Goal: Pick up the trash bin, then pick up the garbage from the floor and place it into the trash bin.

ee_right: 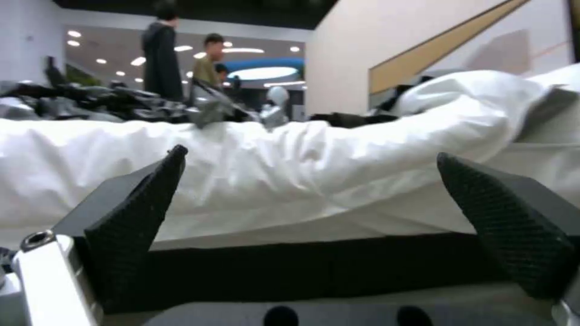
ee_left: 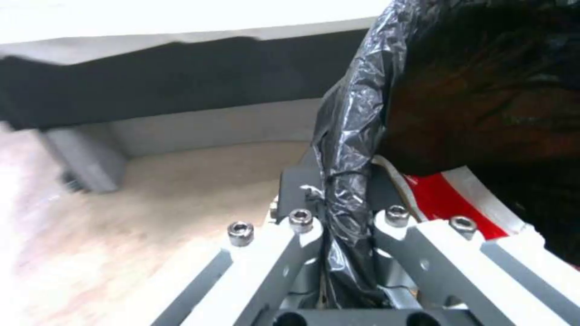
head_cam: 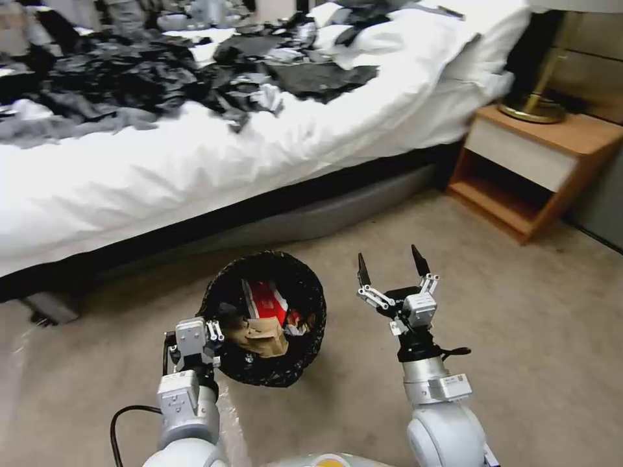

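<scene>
The bed [head_cam: 214, 162] takes the whole upper left of the head view, its white cover loaded with a heap of black clothing [head_cam: 149, 78], and a wooden nightstand [head_cam: 538, 168] with a brass lamp base [head_cam: 533, 107] stands at the upper right; the beige carpet floor [head_cam: 519, 324] fills the lower part and looks free of litter where it can be seen. Low in the centre of this view is the trash bin [head_cam: 269, 318], tilted so that its mouth faces the camera, probably because it hangs from one side of the rim and not from a handle. Inside it lie a red-and-white carton [head_cam: 267, 301] and crumpled brown paper [head_cam: 259, 336], so I judge that much of the garbage is already collected. The left gripper [head_cam: 211, 334] is at the lower left edge of the bin; in the left wrist view its fingers [ee_left: 302, 181] are closed narrow on the black bag liner [ee_left: 350, 136] and the rim under it, one finger outside and one inside, which keeps the bin lifted and its opening ready. The right gripper [head_cam: 391, 269] is just to the right of the bin, in the lower centre of the head view, pointing toward the bed. Its fingers [ee_right: 139, 213] stand wide apart and hold nothing, as the right wrist view shows clearly.
</scene>
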Controlling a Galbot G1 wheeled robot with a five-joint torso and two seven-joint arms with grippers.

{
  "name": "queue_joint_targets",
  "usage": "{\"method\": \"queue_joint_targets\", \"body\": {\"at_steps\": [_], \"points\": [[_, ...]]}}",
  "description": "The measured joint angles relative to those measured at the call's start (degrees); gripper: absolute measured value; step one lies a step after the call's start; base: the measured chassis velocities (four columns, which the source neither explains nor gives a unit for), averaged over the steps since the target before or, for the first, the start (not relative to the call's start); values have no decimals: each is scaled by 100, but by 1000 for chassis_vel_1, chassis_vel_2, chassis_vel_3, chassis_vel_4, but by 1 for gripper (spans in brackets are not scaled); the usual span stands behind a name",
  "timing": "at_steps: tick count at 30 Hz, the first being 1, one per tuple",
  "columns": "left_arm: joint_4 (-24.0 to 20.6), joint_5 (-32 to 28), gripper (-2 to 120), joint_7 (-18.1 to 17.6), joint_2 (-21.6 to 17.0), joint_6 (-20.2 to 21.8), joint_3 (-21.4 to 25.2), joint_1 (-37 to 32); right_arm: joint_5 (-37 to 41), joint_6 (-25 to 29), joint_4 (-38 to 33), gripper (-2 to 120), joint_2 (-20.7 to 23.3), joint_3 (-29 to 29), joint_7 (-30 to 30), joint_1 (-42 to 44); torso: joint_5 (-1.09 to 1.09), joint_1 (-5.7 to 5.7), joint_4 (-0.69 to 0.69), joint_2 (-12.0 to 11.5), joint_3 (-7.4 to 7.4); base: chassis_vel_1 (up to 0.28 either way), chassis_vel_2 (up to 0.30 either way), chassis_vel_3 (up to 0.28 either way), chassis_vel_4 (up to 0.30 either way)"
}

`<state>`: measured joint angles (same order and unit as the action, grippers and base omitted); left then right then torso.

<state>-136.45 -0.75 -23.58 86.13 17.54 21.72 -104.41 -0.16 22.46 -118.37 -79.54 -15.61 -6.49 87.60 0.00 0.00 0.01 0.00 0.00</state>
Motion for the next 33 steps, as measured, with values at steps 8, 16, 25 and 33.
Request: {"method": "queue_joint_targets", "body": {"at_steps": [8,16,25,33], "points": [[-36,36,3,1,18,-12,21,-53,16,-27,2,100,19,24,6,-44,1,0,-1,0,0,122,119,129,118],[-29,52,3,0,27,-20,21,-57,29,-29,-1,100,48,3,52,-54,1,0,-1,0,0,122,122,123,122],[-19,53,3,-1,18,-20,13,-59,-21,-27,10,100,59,-5,174,-40,0,0,-1,0,0,119,130,125,122],[-83,32,3,-3,-3,-19,49,-85,-46,-61,35,100,69,14,201,-74,0,0,-1,0,0,124,131,136,127]]}}
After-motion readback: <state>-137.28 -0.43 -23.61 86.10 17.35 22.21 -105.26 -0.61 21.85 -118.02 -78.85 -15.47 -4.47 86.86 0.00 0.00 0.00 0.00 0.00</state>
